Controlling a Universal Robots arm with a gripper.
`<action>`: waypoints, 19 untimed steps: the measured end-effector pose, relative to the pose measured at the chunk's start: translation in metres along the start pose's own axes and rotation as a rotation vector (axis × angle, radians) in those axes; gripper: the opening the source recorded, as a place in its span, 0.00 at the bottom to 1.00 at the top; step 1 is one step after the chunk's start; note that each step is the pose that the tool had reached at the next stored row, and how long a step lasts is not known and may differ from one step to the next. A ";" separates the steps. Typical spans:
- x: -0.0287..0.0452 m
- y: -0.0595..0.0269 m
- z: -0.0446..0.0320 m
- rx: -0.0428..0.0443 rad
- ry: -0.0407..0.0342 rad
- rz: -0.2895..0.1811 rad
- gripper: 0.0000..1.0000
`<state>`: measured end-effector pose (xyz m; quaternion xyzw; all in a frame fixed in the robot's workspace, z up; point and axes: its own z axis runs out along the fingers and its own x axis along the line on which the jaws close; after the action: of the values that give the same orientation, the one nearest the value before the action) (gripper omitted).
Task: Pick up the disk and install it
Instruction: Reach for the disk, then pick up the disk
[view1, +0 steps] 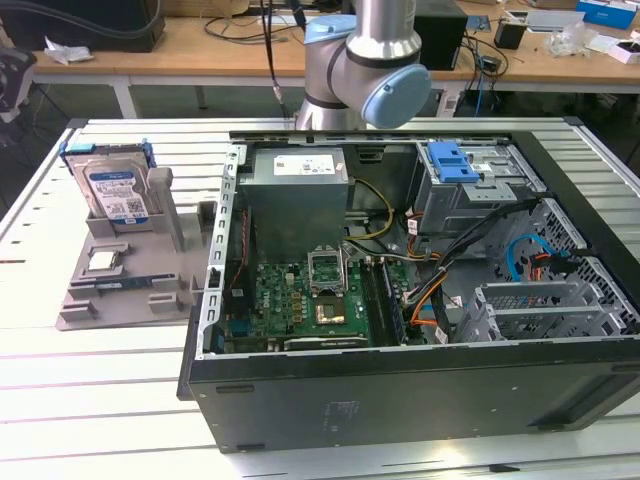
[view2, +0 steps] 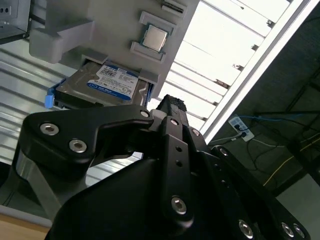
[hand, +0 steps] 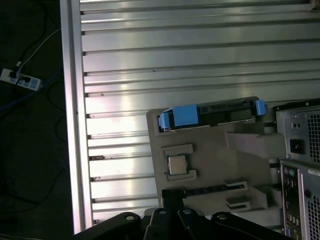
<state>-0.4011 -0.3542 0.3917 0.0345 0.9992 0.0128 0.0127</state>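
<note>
Disk (view1: 115, 190) first: you'll find it standing on edge and leaning back in the rear slot of the grey holder (view1: 165, 300). Its label faces the exterior camera and a blue bracket frames its rim. The holder sits on the slatted metal table (view1: 90, 400) near the far corner on the exterior view's left, just beside the open computer case (view1: 400, 400). On the holder's flat part, nearer the table's front edge, lie a small square chip (view1: 103, 262) and a thin memory stick (view1: 125, 283). Your arm (view1: 365, 60) rises by the table's far edge, behind the case. In the second wrist view the claw (view2: 171, 106) hangs over the table, clear of the disk; it is closed and empty. Inside the case, a blue-topped drive bay (view1: 455, 160) sits toward the far corner on the exterior view's right.
</note>
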 end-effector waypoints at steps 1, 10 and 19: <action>-0.0009 0.0013 0.0001 0.0007 -0.0001 0.000 0.10; -0.0034 0.0046 0.0003 0.0036 -0.0003 -0.001 0.10; -0.0035 0.0047 0.0002 0.0035 0.0006 -0.037 0.10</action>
<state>-0.3973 -0.3497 0.3917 0.0160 0.9997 0.0109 0.0126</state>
